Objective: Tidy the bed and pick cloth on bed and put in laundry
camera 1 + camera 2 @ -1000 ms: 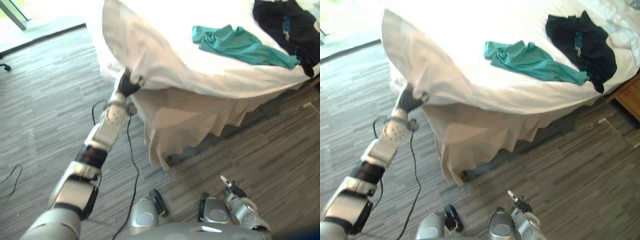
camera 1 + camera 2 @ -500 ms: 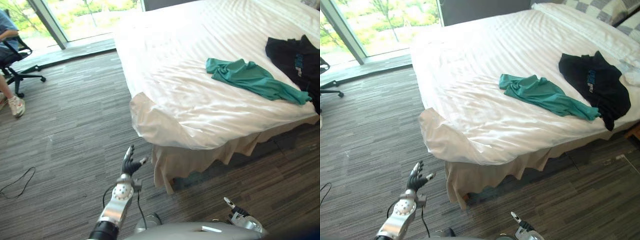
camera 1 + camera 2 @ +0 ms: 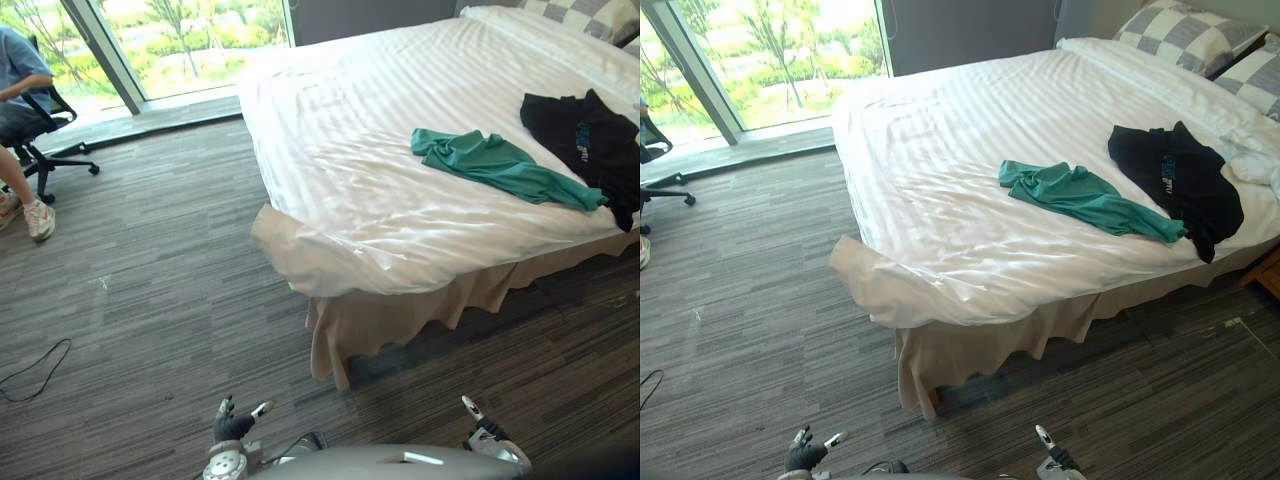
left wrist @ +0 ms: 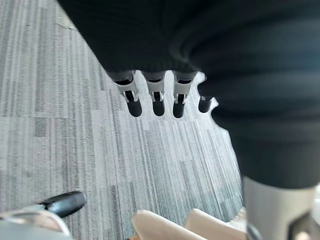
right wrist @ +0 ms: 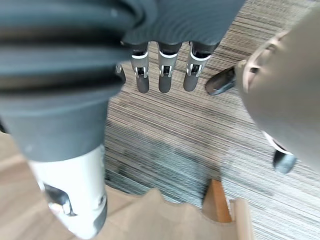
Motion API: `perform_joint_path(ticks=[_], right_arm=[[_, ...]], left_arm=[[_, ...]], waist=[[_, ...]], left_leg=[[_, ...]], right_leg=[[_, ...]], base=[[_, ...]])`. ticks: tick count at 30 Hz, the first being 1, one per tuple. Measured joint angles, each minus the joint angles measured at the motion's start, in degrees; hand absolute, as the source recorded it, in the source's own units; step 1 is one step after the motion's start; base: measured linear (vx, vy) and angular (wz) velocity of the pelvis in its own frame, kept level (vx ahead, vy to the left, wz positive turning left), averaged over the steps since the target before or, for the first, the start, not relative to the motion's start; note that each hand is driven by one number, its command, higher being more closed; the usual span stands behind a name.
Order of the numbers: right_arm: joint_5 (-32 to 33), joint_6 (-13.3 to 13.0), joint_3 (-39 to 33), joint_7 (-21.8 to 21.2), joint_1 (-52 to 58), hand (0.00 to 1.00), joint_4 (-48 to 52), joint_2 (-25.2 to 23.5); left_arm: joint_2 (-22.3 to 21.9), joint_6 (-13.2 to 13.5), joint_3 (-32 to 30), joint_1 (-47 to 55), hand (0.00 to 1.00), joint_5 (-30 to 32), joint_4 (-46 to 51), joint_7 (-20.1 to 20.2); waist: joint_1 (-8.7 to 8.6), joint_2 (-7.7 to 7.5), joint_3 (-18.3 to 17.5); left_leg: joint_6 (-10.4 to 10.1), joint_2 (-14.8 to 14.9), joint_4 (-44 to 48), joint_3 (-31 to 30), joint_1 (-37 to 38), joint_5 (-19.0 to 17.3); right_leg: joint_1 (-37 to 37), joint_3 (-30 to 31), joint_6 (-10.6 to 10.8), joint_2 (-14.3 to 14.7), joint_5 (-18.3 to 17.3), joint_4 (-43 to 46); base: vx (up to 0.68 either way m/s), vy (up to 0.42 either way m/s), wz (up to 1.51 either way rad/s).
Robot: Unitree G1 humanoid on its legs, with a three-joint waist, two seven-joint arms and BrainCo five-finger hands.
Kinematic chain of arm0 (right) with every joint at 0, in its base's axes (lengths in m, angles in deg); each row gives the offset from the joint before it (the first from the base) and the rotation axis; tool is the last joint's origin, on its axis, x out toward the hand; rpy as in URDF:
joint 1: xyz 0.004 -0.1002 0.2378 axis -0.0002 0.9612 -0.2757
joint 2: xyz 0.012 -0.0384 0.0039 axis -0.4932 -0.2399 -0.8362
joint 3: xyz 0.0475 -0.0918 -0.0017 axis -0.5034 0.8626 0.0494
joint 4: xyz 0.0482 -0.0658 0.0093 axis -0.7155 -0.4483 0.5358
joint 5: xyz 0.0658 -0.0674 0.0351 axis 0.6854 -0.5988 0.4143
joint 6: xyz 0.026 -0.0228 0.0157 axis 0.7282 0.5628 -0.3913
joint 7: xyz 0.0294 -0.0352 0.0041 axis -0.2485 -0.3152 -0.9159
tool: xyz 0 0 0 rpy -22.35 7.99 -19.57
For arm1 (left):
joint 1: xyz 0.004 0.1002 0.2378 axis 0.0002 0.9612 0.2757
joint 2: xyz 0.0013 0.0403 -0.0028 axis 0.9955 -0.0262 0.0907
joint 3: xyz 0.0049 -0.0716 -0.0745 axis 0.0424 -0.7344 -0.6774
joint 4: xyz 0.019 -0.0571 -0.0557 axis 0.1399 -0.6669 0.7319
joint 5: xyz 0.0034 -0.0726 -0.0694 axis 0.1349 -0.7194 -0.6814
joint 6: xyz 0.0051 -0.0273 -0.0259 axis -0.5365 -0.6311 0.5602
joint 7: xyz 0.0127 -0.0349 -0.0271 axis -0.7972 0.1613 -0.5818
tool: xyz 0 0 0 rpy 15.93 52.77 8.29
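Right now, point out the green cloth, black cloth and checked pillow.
green cloth (image 3: 1080, 197), right eye view, middle of its crumpled fabric.
black cloth (image 3: 1180, 182), right eye view, its centre.
checked pillow (image 3: 1188, 35), right eye view, its top face.

The bed (image 3: 340, 120) and a seated person (image 3: 14, 75) are cut off at edges.

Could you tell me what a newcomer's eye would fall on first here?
The wide white bed stands in the middle, and a teal cloth lies on it near the closer edge with a black cloth beside it, toward the checked pillows. At the bed's near corner the sheet hangs loose over a beige skirt, and a person sits on an office chair by the window.
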Motion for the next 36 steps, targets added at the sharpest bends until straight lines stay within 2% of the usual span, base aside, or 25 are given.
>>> perform_joint_path(ticks=[3,6,8,10,11,13,14,16,17,18,19,20,21,23,25,27,28,29,30,32,33,34,36], right_arm=[[-0.01,-2.98,-0.75,0.62,0.98,0.00,-0.31,-0.72],[0.02,-6.38,-1.30,1.97,0.96,0.00,-1.08,-1.08],[-0.15,-10.63,-1.49,4.20,0.88,0.00,-1.05,-1.40],[-0.86,-13.21,-1.49,6.17,0.45,0.00,-0.61,-1.57],[-2.39,-15.25,-1.52,7.68,0.35,0.00,1.74,-1.79],[-4.27,-16.92,-1.75,8.88,0.06,0.00,6.43,-1.73],[-6.50,-17.91,-2.04,9.21,-1.02,1.00,9.55,-1.27],[-9.32,-19.05,-2.12,8.40,-4.18,1.00,13.21,0.17],[-10.51,-19.68,-2.22,6.65,-6.40,1.00,15.27,1.48],[-17.35,-26.84,-2.29,6.63,-8.12,1.00,16.66,2.60],[-22.37,-36.68,-2.68,5.52,-8.23,1.00,19.36,3.36],[-22.88,-41.99,-2.26,0.61,-8.56,1.00,27.05,5.81],[-20.33,-41.03,-1.70,-4.45,-9.39,1.00,31.49,9.16],[-19.30,-41.68,-1.80,-10.67,-11.13,1.00,33.03,12.85],[-18.15,-40.92,0.07,-14.86,-11.73,1.00,36.19,13.84],[-18.22,-35.16,6.19,-18.31,-12.68,1.00,40.11,13.74],[-18.28,-33.17,8.35,-19.22,-13.30,1.00,40.24,13.75],[-17.36,-28.16,11.73,-21.11,-14.69,1.00,40.51,13.61],[-17.20,-25.58,13.31,-21.78,-15.70,1.00,40.35,13.47],[-15.07,-17.26,18.67,-23.54,-19.68,1.00,40.00,12.59],[-14.37,-15.51,19.76,-23.67,-20.90,1.00,39.91,12.25],[-13.16,-13.38,22.00,-23.61,-24.75,1.00,38.69,11.57],[-11.76,-11.85,23.59,-22.82,-31.00,1.00,36.36,10.15]], left_arm=[[-1.07,0.12,-1.54,0.24,0.00,-0.82,-0.96,1.17],[-2.14,-0.09,-3.89,0.39,0.00,-1.07,-2.67,1.13],[-2.43,-0.72,-5.26,0.50,0.00,-0.98,-3.45,1.28],[-2.28,-1.76,-5.75,0.44,0.00,0.11,-4.37,2.39],[-1.95,-2.44,-5.95,0.43,0.00,1.10,-4.52,3.72],[-1.54,-2.63,-5.88,0.53,0.00,2.79,-4.55,5.01],[-1.29,-2.66,-5.82,0.62,0.00,2.79,-4.55,5.96],[-0.57,-2.68,-5.05,0.24,0.00,2.74,-4.52,7.07],[-0.26,-2.65,-4.88,0.03,0.00,2.72,-4.32,8.11],[-0.10,-2.58,-4.77,-0.09,0.00,2.72,-4.17,8.71],[-0.13,-2.30,-4.76,-0.02,0.00,2.73,-4.08,9.01],[-0.11,-2.22,-4.79,0.65,0.00,2.73,-4.08,9.78],[0.08,-2.17,-4.78,1.17,0.00,2.74,-4.08,9.98],[0.71,-1.26,-4.51,1.58,0.00,2.72,-4.06,10.84],[1.12,-0.06,-2.95,2.49,0.00,2.43,-3.91,11.41],[1.25,1.30,-2.48,3.47,0.00,0.41,-3.96,12.09],[1.18,1.65,-2.51,3.46,0.00,-0.31,-3.94,12.08],[1.15,2.50,-2.54,3.49,0.00,-0.76,-3.94,12.04],[1.17,2.75,-2.54,3.49,0.00,-0.97,-3.93,12.03],[1.28,3.72,-2.64,3.34,0.00,-1.21,-3.53,11.94],[1.42,3.85,-2.70,3.11,0.00,-1.19,-3.26,11.90],[1.77,3.91,-2.84,2.66,0.00,-1.18,-2.20,11.79],[2.65,3.97,-3.62,1.46,0.00,-1.30,-0.82,11.17]], waist=[[-0.15,0.53,-0.21],[-0.05,0.37,-0.30],[0.19,0.13,-0.32],[0.26,-0.16,-0.50],[0.23,-0.46,-0.64],[0.29,-0.77,-1.00],[0.41,-0.95,-1.11],[0.40,-1.08,-1.17],[0.45,-1.20,-1.23],[0.62,-1.41,-1.21],[0.79,-1.38,-1.19],[0.83,-1.39,-1.18],[0.81,-1.75,-1.30],[0.97,-2.50,-1.44],[1.36,-2.57,-1.48],[1.02,-2.34,-1.38],[1.17,-2.32,-1.37],[1.58,-2.48,-1.22],[1.77,-2.77,-0.95],[4.26,-3.66,0.12],[4.76,-4.01,0.55],[5.84,-5.13,1.51],[7.96,-6.44,3.80]], left_leg=[[-0.16,-0.11,-0.01,-0.89,-0.83,-0.11],[0.07,-0.58,-0.01,-1.73,-1.75,-0.25],[0.33,-1.04,-0.01,-1.71,-1.98,-0.42],[0.64,-1.36,0.00,-1.68,-1.97,-0.62],[0.79,-1.64,0.00,-1.64,-1.97,-0.72],[1.00,-1.89,0.01,-1.54,-1.91,-0.86],[1.09,-2.01,0.04,-1.41,-1.75,-0.92],[1.70,-2.10,0.07,-1.31,-1.69,-0.65],[1.78,-2.17,0.15,-1.28,-1.69,-0.58],[1.80,-2.22,0.35,-1.43,-1.68,-0.57],[1.81,-2.29,0.38,-1.57,-1.76,-0.56],[1.81,-2.33,0.39,-1.72,-1.73,-0.57],[1.80,-2.41,0.38,-1.94,-1.63,-0.57],[1.76,-2.65,0.37,-3.21,-1.66,-0.55],[1.71,-2.50,0.33,-3.38,-1.63,-0.52],[1.69,-2.50,0.15,-3.93,-1.64,-0.51],[1.68,-2.50,0.07,-4.42,-1.66,-0.50],[1.68,-2.55,0.06,-5.12,-1.76,-0.51],[1.68,-2.56,0.05,-5.59,-1.82,-0.51],[1.61,-2.45,0.05,-7.16,-2.77,-0.21],[1.60,-2.45,0.06,-7.91,-3.45,-0.01],[1.26,-1.85,0.21,-9.19,-5.51,0.56],[1.19,-1.17,0.41,-10.01,-7.74,1.60]], right_leg=[[-0.26,-0.39,0.25,-0.25,0.22,-0.19],[-0.55,-0.35,0.27,-0.33,0.23,-0.68],[-0.80,-0.29,0.54,-0.52,0.39,-0.68],[-0.80,-0.13,0.59,-0.79,0.44,-0.69],[-0.90,0.16,0.82,-1.02,0.89,-0.70],[-0.96,0.49,1.14,-1.22,1.17,-0.75],[-0.96,0.97,1.22,-1.25,1.64,-0.76],[-0.95,1.20,1.41,-1.26,1.85,-0.81],[-0.86,1.18,1.53,-1.24,1.99,-1.00],[-0.72,1.14,1.57,-1.21,2.06,-1.35],[-0.66,1.12,1.60,-1.21,2.09,-1.65],[-0.62,1.12,1.61,-1.23,2.10,-1.78],[-0.52,1.07,1.61,-1.22,2.11,-1.81],[0.28,-0.43,1.61,-1.04,2.10,-2.12],[0.38,-0.58,1.58,-0.89,2.08,-2.07],[0.29,-0.59,1.53,-0.90,2.04,-2.07],[0.33,-0.78,1.49,-0.90,1.98,-2.05],[0.41,-1.44,1.32,-0.94,1.56,-1.77],[0.42,-1.76,1.38,-0.98,1.40,-1.49],[-0.20,-3.13,1.19,-0.98,0.95,-0.47],[-0.56,-3.81,1.09,-0.95,0.78,-0.32],[-2.35,-4.55,0.55,-0.80,0.30,0.48],[-4.33,-5.25,0.21,-0.41,0.56,1.23]], base=[[-0.10,0.030,0.15],[-0.03,0.043,0.13],[0.04,0.054,0.01],[0.07,0.044,0.00],[0.09,0.046,-0.02],[0.12,0.035,-0.07],[0.12,0.021,-0.11],[0.11,0.006,-0.07],[0.12,-0.008,-0.03],[0.14,-0.015,-0.01],[0.11,-0.018,-0.01],[0.11,-0.019,-0.02],[0.09,-0.016,0.02],[0.06,-0.032,0.21],[0.02,-0.039,0.09],[-0.01,-0.030,-0.05],[-0.04,-0.031,0.07],[-0.04,-0.029,0.15],[-0.07,-0.026,0.25],[-0.08,-0.015,0.31],[-0.09,-0.028,0.48],[-0.08,-0.033,0.48],[-0.07,-0.031,0.34]])
